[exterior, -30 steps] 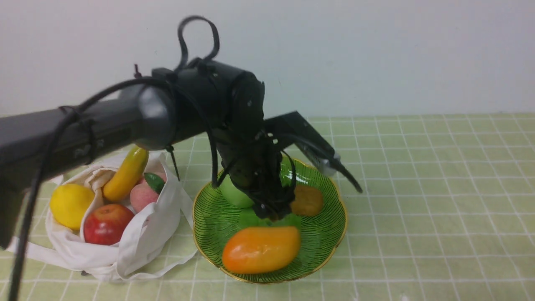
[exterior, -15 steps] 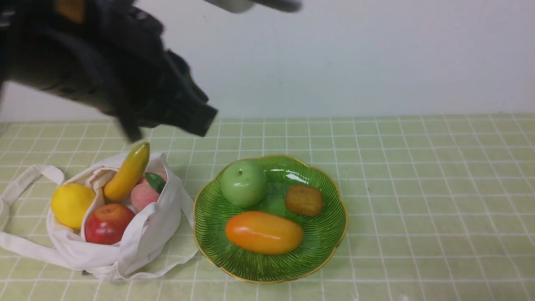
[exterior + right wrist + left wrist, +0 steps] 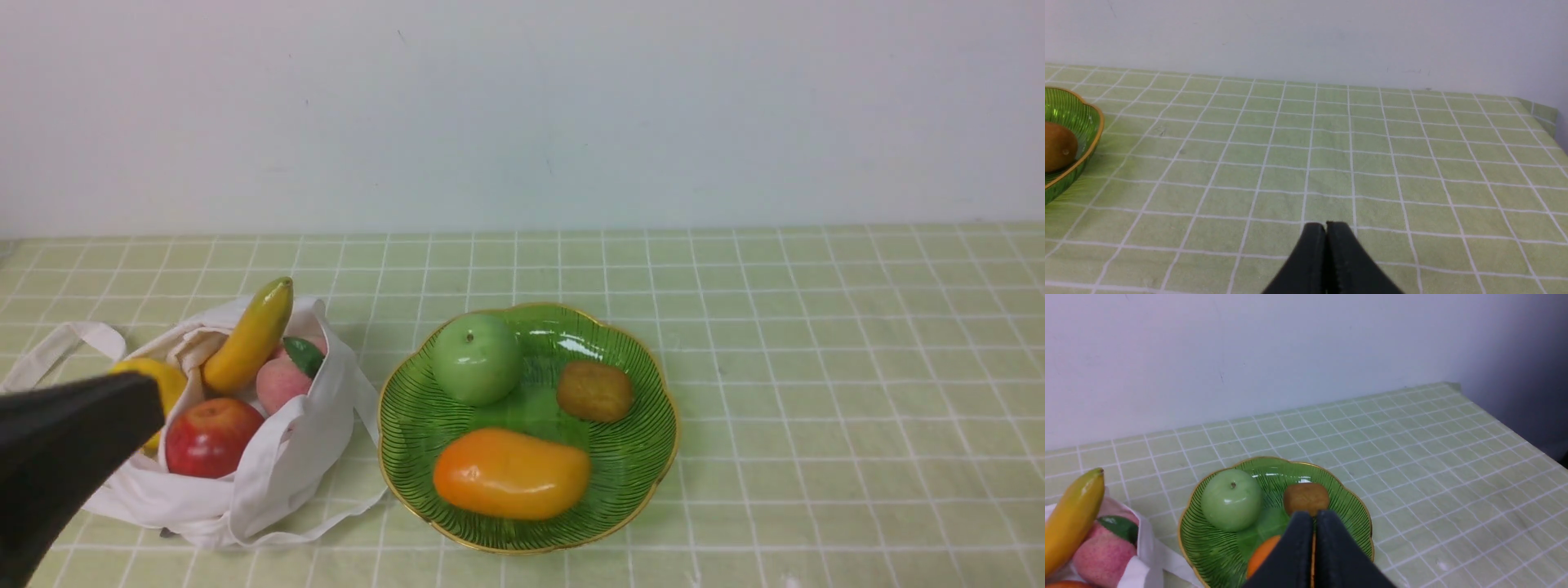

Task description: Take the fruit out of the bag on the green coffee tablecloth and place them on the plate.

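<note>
The white bag [image 3: 269,474] lies open at the left of the green coffee tablecloth [image 3: 816,367]. In it are a banana [image 3: 249,336], a peach [image 3: 280,384], a red apple [image 3: 211,437] and a lemon [image 3: 167,380], which is partly hidden. The green plate [image 3: 653,474] beside it holds the mango [image 3: 512,474], a green apple [image 3: 477,359] and a small brown fruit [image 3: 595,392]. My left gripper [image 3: 1314,516] is shut and empty, high up in front of the bag. My right gripper [image 3: 1325,226] is shut and empty over bare cloth right of the plate.
A black part of my left arm [image 3: 65,441] fills the front view's lower left corner, in front of the bag. A pale wall rises behind the table. The cloth's far right corner [image 3: 1453,386] drops off at the table edge.
My left arm has lifted off the plate and pulled back to the lower left. Its jaws have shut with nothing in them. The mango stays on the plate, slightly shifted.
</note>
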Available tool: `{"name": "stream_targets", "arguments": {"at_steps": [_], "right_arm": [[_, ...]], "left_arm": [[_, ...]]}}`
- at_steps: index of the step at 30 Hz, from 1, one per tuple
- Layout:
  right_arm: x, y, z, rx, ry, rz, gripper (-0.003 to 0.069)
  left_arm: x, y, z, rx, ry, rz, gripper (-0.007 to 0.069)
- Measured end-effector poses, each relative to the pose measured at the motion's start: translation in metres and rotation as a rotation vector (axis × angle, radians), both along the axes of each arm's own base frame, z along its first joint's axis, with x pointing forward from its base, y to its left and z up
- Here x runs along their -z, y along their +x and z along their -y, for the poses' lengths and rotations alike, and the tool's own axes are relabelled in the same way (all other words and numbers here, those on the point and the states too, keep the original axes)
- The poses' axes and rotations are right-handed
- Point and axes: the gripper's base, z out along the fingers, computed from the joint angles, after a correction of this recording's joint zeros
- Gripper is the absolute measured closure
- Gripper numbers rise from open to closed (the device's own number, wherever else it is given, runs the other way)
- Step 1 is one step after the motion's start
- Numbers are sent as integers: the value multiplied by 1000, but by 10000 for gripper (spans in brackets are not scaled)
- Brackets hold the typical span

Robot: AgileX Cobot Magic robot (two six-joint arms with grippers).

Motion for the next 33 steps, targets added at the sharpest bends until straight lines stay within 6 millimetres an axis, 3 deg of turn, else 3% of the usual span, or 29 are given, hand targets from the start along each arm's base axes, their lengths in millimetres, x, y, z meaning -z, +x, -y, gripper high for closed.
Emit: {"name": "stream_targets", "arguments": {"at_steps": [7,15,19,30,33], "right_arm": [[0,0,0,0,0,0,671],[0,0,0,0,-1,0,671],[0,0,0,0,-1,0,671],[0,0,0,0,0,0,671],[0,0,0,0,0,0,671]], "left_arm": [[19,-29,-22,-16,-24,139,632],[33,-33,-29,-43,22,190,632],[58,-30,-27,-88,81,194,632],[158,-11,-31,-379,173,41,632],[170,-9,-32,-407,183,5,632]]}}
